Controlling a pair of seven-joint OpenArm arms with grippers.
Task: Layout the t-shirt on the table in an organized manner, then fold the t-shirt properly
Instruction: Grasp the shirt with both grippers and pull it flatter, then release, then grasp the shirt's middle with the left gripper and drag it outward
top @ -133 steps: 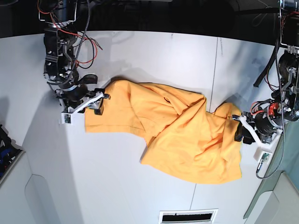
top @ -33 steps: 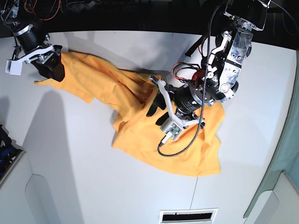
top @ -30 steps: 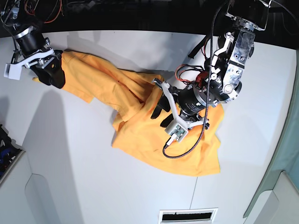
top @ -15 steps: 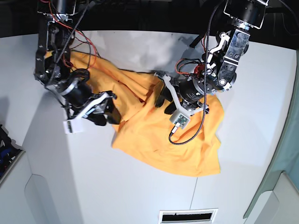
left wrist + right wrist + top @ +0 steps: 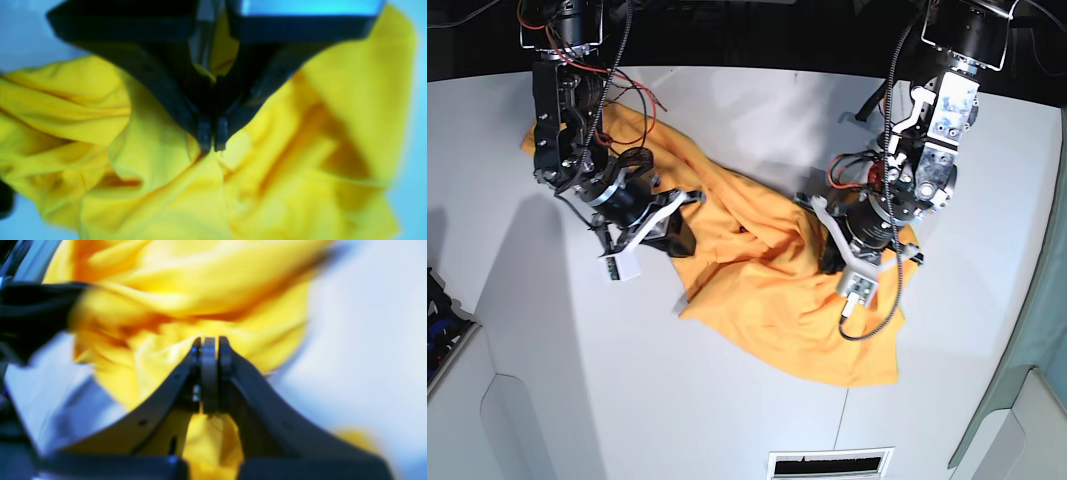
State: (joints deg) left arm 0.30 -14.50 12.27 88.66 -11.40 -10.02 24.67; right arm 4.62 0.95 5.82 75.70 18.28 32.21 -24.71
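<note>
Here, the orange-yellow t-shirt (image 5: 757, 280) lies bunched mid-table (image 5: 577, 370). Left gripper (image 5: 212, 146) and right gripper (image 5: 209, 350) each pinch its cloth, jaws together; motion blur obscures the hems, and the arms hide part of it.

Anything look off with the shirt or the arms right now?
The t-shirt is bunched into a diagonal, heavily wrinkled heap on the table, not spread flat. Both the left gripper and the right gripper are pinching folds near its middle. No damage visible.

Left gripper (image 5: 212, 140) pinching bunched t-shirt (image 5: 166, 180), apparently over blurred table (image 5: 20, 36)
</note>
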